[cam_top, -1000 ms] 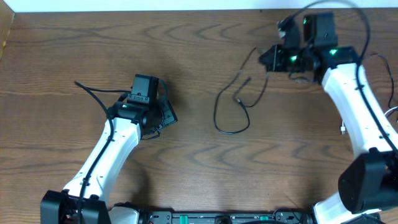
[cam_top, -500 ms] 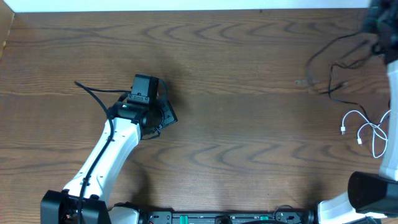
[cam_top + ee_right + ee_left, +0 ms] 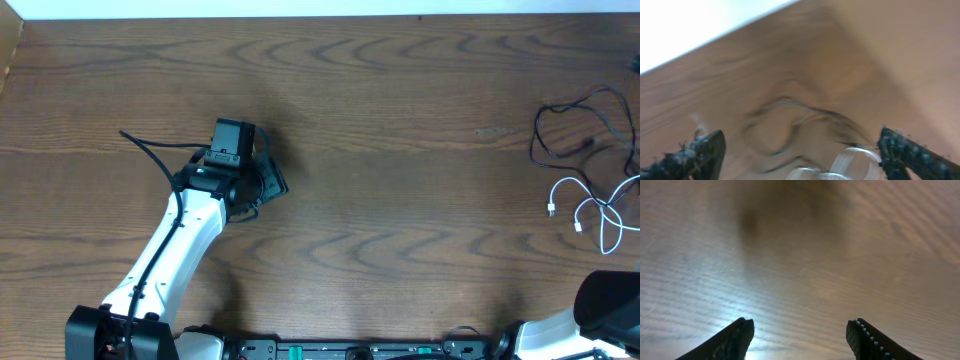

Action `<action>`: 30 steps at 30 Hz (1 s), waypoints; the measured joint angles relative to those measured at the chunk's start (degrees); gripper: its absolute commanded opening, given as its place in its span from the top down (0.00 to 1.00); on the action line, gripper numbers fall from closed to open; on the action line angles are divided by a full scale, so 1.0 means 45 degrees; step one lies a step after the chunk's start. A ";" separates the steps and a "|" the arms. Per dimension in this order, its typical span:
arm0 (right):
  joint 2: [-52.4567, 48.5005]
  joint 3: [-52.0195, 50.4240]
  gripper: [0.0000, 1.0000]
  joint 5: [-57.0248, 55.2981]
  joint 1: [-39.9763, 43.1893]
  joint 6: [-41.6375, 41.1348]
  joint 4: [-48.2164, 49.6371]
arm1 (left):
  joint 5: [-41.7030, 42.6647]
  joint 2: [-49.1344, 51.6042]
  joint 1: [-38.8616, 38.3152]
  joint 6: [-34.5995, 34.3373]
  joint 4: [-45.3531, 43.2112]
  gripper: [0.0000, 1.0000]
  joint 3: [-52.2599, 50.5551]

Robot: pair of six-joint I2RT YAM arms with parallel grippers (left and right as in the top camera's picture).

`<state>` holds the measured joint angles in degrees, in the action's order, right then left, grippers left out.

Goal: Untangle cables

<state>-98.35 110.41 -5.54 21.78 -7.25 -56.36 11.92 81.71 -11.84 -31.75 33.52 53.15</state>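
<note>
Okay: black cable (image 3: 534, 135) and white cable (image 3: 552, 205) lie near the table (image 3: 400, 200) right edge. Left fingers (image 3: 740, 335) apart, holding nothing; right fingers (image 3: 705, 150) wide, holding nothing.

The left arm (image 3: 185, 235) has a white shell between black joints, a thick black cord (image 3: 148, 148) at its wrist and a boxy black block (image 3: 232, 140) on top. Its fingers (image 3: 735, 339) are matte black, one edged with pale dots. The right arm (image 3: 610, 305) shows a rounded black joint; its blurred fingers (image 3: 700, 152) are black and speckled.
</note>
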 measured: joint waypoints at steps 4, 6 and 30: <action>0.0000 -0.0005 0.01 0.4755 -0.0277 0.0053 -0.0010 | 0.0583 0.0000 -0.0146 0.0155 -0.1195 0.33 -0.0005; 0.0000 -0.0005 0.01 0.6343 -0.0563 0.0194 -0.0175 | 0.1117 0.0000 -0.0301 0.0355 -0.2147 0.32 -0.0005; 0.0665 -0.7271 0.01 0.2701 -0.5081 -0.0005 -0.1248 | -0.3871 -0.0024 -0.2225 0.1962 0.6557 0.11 0.3172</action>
<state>-95.35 77.69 6.61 -1.08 -7.27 -61.98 -5.50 81.60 -21.85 -22.92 63.02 67.42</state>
